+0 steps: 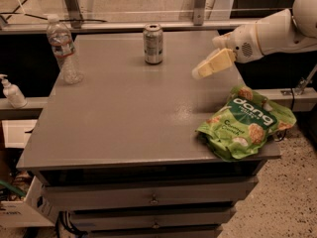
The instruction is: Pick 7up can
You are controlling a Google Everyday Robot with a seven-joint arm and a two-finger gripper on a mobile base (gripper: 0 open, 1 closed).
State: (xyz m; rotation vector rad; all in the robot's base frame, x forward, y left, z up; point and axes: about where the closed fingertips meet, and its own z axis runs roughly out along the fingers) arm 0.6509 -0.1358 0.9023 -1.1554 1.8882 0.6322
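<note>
While 7up can [153,44] stands upright — gripper [199,73] hovers apart.

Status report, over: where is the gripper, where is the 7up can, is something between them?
Gripper over the table, right of the 7up can, apart from it. Can upright near far edge. Nothing between them.
</note>
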